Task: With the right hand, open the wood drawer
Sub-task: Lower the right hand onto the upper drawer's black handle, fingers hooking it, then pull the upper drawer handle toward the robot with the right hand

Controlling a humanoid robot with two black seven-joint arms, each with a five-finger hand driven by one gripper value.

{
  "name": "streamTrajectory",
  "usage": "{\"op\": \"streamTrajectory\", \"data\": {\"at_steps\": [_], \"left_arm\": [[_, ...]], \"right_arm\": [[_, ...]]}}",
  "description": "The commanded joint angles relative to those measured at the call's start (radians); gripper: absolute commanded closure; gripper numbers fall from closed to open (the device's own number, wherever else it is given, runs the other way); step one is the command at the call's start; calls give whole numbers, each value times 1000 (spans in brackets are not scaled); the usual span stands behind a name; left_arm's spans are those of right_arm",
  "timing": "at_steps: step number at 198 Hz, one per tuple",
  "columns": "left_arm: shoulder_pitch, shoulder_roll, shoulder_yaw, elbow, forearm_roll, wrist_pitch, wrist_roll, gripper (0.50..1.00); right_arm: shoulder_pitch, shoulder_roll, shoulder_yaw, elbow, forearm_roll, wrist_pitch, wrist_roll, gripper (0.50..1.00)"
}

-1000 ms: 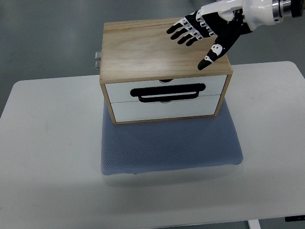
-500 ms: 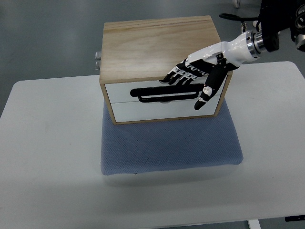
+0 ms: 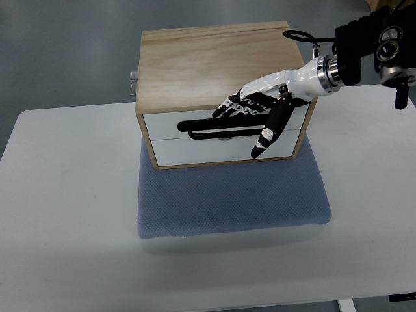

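Note:
A wooden box with two white drawer fronts stands on a blue mat. A black bar handle runs across the front of the upper drawer. Both drawers look closed. My right hand reaches in from the right and lies over the drawer fronts at the handle's right part. Its fingers are stretched out toward the left above the handle and its thumb points down. It grasps nothing. The handle's right end is hidden behind the hand.
The box and mat sit on a white table. Small metal fittings stick out from the box's left side. Grey floor lies beyond the table's far edge.
My right hand has come down from above the box top to the drawer fronts, then slid a little left and lower along the handle. The drawers have not moved.

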Motion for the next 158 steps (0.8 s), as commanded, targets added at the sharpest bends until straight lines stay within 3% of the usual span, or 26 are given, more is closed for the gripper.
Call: {"op": "streamTrajectory", "data": {"at_steps": [1, 79, 158], "left_arm": [[0, 0, 0, 0, 1, 0, 0, 500], [0, 0, 0, 0, -1, 0, 0, 500], [0, 0, 0, 0, 1, 0, 0, 500]], "right_arm": [[-2, 12, -6, 0, 0, -4, 0, 556], [-37, 35, -7, 0, 0, -71, -2, 556], [-42, 43, -26, 0, 0, -85, -16, 556]]}}
